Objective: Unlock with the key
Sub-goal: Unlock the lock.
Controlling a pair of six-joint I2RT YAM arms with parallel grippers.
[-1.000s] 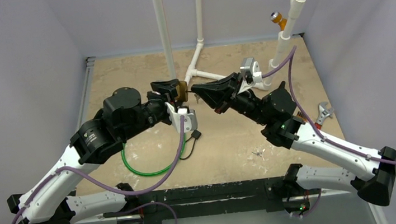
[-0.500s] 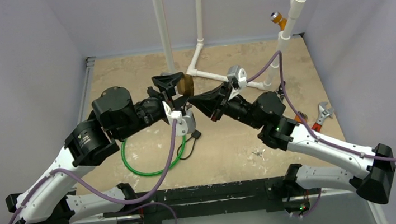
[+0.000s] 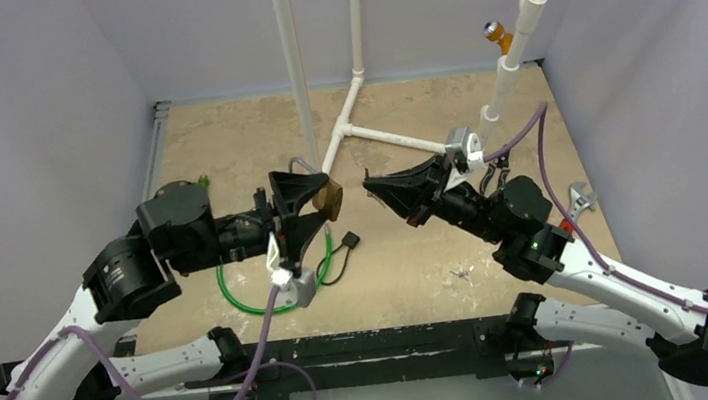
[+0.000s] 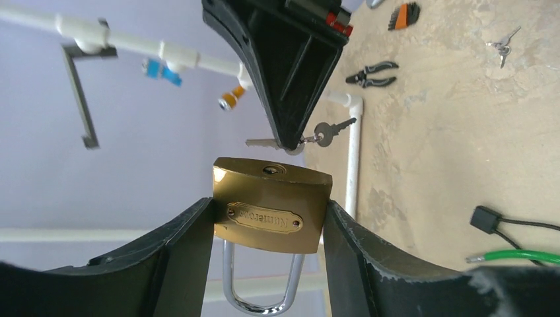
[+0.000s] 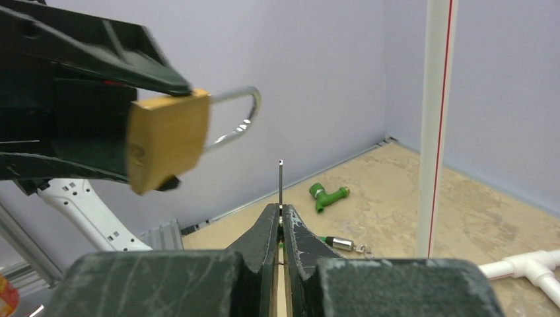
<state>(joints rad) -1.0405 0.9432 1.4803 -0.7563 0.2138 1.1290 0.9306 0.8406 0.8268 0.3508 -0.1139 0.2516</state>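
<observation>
A brass padlock (image 4: 271,211) with a steel shackle is clamped by its sides in my left gripper (image 4: 267,210), keyhole face turned toward the other arm. From above, the padlock (image 3: 330,200) sits at the left gripper's (image 3: 316,206) tip, above the table's middle. My right gripper (image 3: 371,184) is shut on a key (image 4: 263,142), whose blade sticks out of the tip. A second key (image 4: 332,128) hangs from its ring. The blade is a short way from the keyhole, not in it. In the right wrist view the key (image 5: 280,183) shows edge-on above the right gripper (image 5: 280,212), with the padlock (image 5: 165,142) up left.
White PVC pipes (image 3: 362,131) rise from the back of the table. A green hose loop (image 3: 253,304) and a black plug (image 3: 350,241) lie under the left arm. Loose keys (image 3: 459,272), a wrench (image 3: 582,200), pliers (image 4: 372,72) and a green fitting (image 5: 327,195) lie around.
The two grippers met tip to tip near the pipes. They have since drawn apart: the left one swung nearer and rolled over with the padlock, and the right one backed off to the right.
</observation>
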